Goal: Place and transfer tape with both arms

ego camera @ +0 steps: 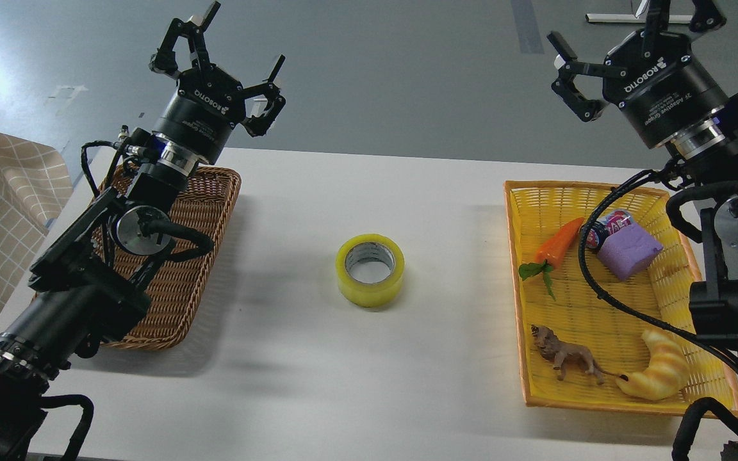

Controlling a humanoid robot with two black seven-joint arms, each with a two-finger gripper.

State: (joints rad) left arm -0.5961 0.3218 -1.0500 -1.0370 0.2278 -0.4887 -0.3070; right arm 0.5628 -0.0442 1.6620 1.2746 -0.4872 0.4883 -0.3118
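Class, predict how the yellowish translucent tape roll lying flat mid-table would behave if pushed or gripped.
The yellowish translucent tape roll lies on its flat face on the white table, so a push probably slides rather than rolls it. Its glossy outer wrap may be slippery. The thick winding around the grey core likely stays stiff when squeezed.

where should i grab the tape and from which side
From straight above. The tape lies flat on the table with its core hole facing up, so put one finger into the hole, one outside, and pinch the wall. Nothing crowds it.

"ROBOTIQ" on both end effectors
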